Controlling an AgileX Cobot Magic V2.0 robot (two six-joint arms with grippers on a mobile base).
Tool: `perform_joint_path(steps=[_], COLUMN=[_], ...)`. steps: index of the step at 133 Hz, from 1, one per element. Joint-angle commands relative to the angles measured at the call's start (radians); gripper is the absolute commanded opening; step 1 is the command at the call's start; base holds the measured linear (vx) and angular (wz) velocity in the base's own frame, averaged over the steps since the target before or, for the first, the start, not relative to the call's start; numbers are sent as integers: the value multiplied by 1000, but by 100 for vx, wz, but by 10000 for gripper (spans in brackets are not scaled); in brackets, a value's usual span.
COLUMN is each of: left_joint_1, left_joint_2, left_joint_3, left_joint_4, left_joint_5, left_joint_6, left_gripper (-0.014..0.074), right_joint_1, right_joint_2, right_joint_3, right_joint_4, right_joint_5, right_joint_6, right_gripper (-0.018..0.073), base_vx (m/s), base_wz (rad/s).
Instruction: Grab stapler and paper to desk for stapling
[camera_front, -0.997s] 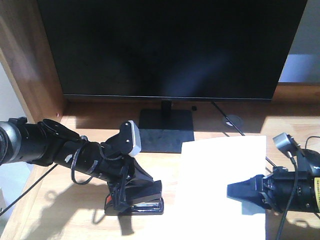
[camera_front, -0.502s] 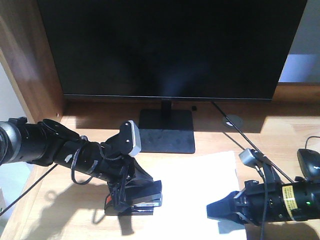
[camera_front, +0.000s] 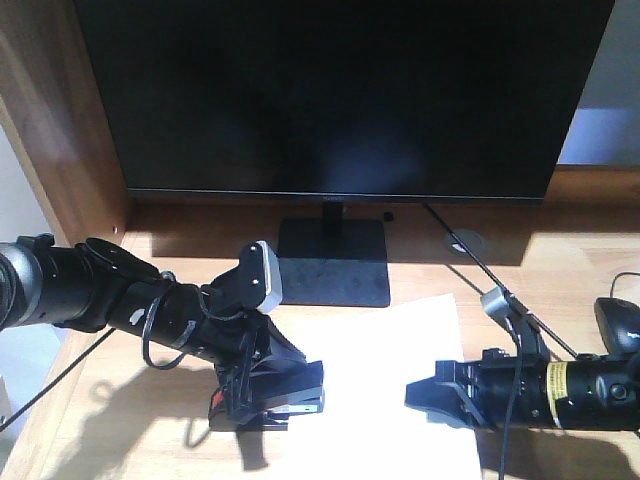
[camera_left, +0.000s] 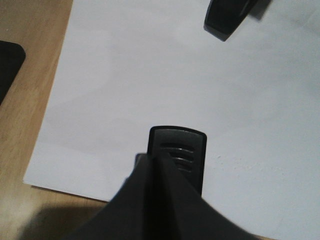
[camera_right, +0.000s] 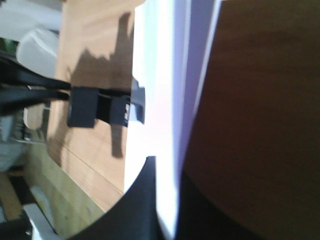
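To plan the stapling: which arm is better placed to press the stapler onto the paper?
Left. The left gripper holds the stapler, its nose over the paper edge; the right gripper grips the paper.

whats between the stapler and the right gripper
Only bare white paper, seen in the front view between the stapler and right gripper.

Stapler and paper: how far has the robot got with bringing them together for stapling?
Done: both things are at the desk. In hand: the left hand grips the stapler, its nose over the edge of the paper in the left wrist view; the right hand pinches the paper. Left: probably slipping the sheet into the stapler and pressing; no staple shows yet.
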Motion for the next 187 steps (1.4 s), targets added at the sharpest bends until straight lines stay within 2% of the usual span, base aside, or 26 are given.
perform_joint_path(steps=[1,21,54,78,92,187], left_joint_1=[-4,-4,-4,-4,-4,-4], left_joint_2=[-40,-40,-40,-40,-40,-40], left_joint_3=[-24,-24,-24,-24,-24,-24], left_joint_4=[-49,-49,-49,-49,-49,-49], left_joint_5=[35,35,35,35,35,35], left_joint_6=[0,0,0,0,0,0], left_gripper=[-6,-6,-6,-6,-6,-6], right_joint_1=[1,2,6,51,71,71], right_joint_2=[2,44,107,156,178,192], right_joint_3=[-17,-17,-17,-18,-18,-17], right_joint_4=[104,195,259,305,306,300], right_joint_5=[-95,-140,-202,-223,-237,-251], right_joint_6=[-49,-83,-101,-137,-138,-143], right_gripper=[-3,-3,-3,-3,-3,-3], base_vx=[0,0,0,0,0,0], base_wz=[0,0,0,0,0,0])
